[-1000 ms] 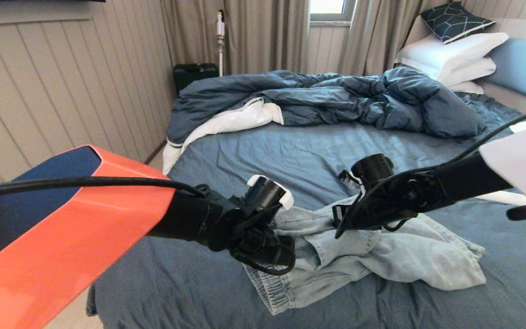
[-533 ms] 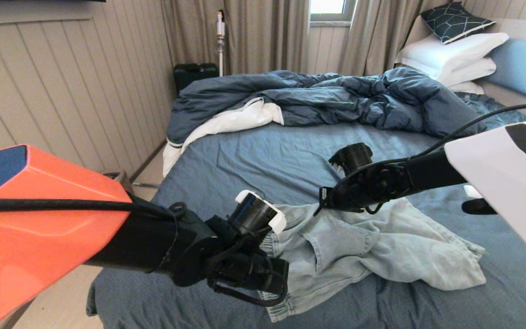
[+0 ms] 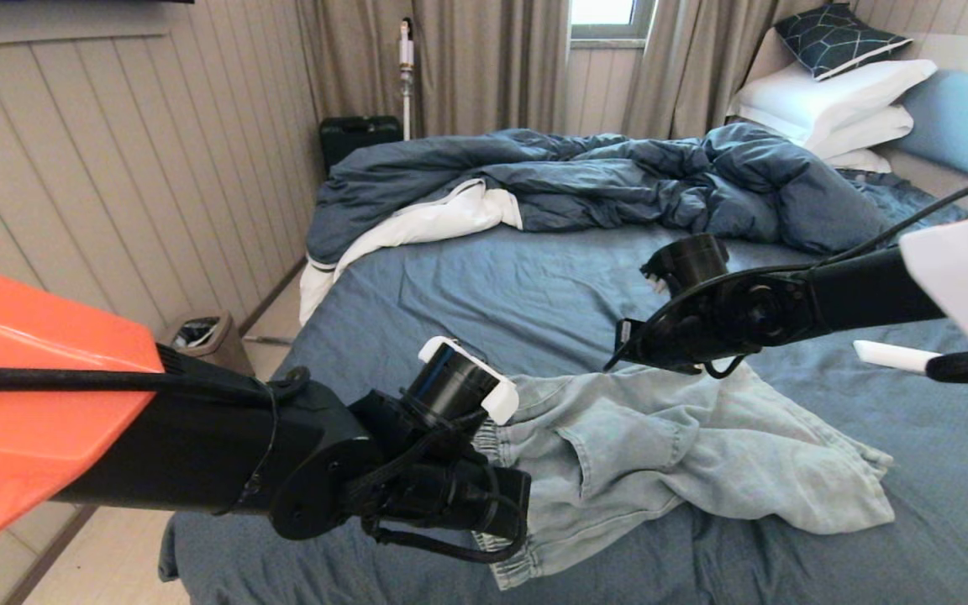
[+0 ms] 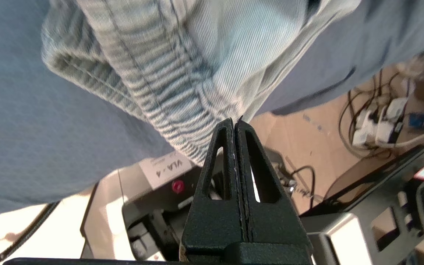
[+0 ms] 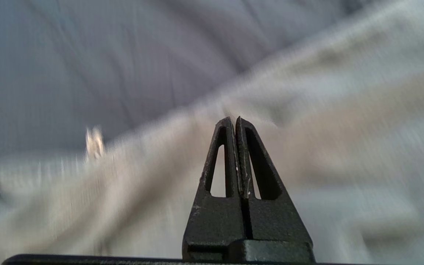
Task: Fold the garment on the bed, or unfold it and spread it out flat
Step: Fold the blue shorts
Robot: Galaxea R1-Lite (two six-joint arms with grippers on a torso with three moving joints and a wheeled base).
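The garment (image 3: 702,454), pale blue denim shorts, lies crumpled on the slate-blue sheet of the bed (image 3: 534,286) near its front edge, gathered waistband toward the left. My left gripper (image 3: 507,517) hangs at the waistband's near-left end. In the left wrist view the left gripper (image 4: 234,119) is shut, tips pinching the edge of the ribbed waistband (image 4: 160,84). My right gripper (image 3: 623,353) hovers above the shorts' far edge. In the right wrist view the right gripper (image 5: 234,118) is shut and empty over the blurred garment (image 5: 344,110).
A rumpled dark blue duvet (image 3: 618,176) with white lining fills the far bed. White pillows (image 3: 828,101), a patterned cushion (image 3: 837,38) and the blue headboard (image 3: 967,126) stand back right. A waste bin (image 3: 198,332) sits on the floor left. A white object (image 3: 887,355) lies right.
My right gripper has risen off the shorts and shifted right. The left arm has risen a little and drawn back toward the bed's near-left edge. The shorts' far edge has settled onto the sheet.
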